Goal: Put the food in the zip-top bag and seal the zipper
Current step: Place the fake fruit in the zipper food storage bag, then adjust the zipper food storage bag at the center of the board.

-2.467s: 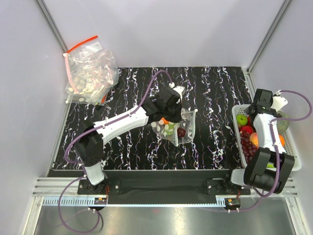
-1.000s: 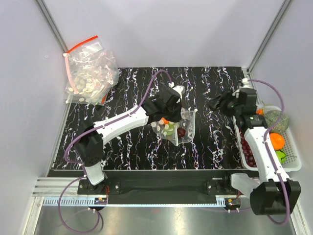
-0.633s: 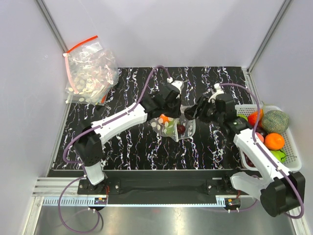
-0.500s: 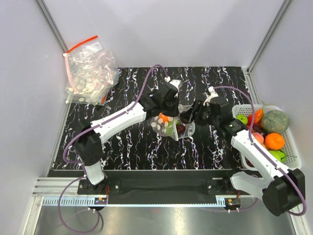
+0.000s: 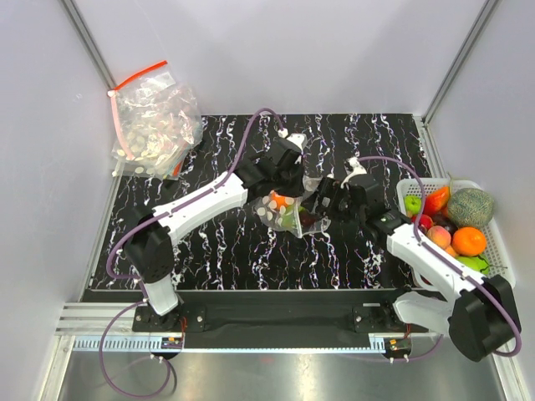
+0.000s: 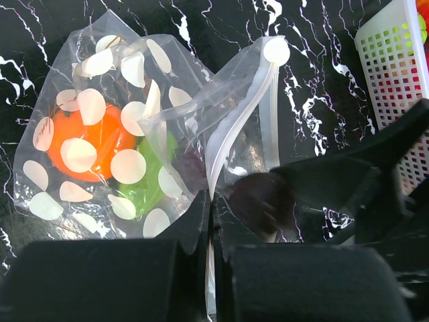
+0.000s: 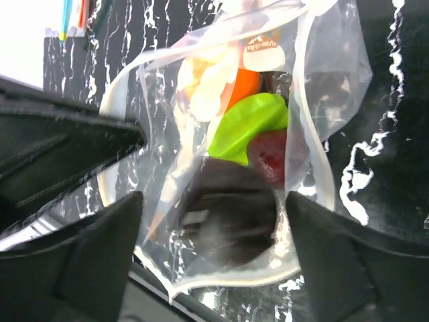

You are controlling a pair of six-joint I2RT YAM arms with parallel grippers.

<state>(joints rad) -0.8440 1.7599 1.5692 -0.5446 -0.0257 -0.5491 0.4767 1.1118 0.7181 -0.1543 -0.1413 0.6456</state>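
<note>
Spotted clear zip-top bag (image 5: 288,215) held up over the middle of the black marbled table (image 5: 251,259).
Left fingers (image 6: 191,225) pinched tight on crinkly bag edge by pale zipper (image 6: 231,134); right fingers (image 7: 74,268) spread wide, gripping nothing, round dark fruit (image 7: 228,215) between them at the mouth; orange fruit (image 6: 90,144) and glossy green piece (image 6: 144,188) inside.

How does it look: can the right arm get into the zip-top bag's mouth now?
Probably yes. The left gripper pinches the zipper, holding the zip-top bag open, and the open right gripper sits at its mouth with a round dark fruit between its fingers.
</note>
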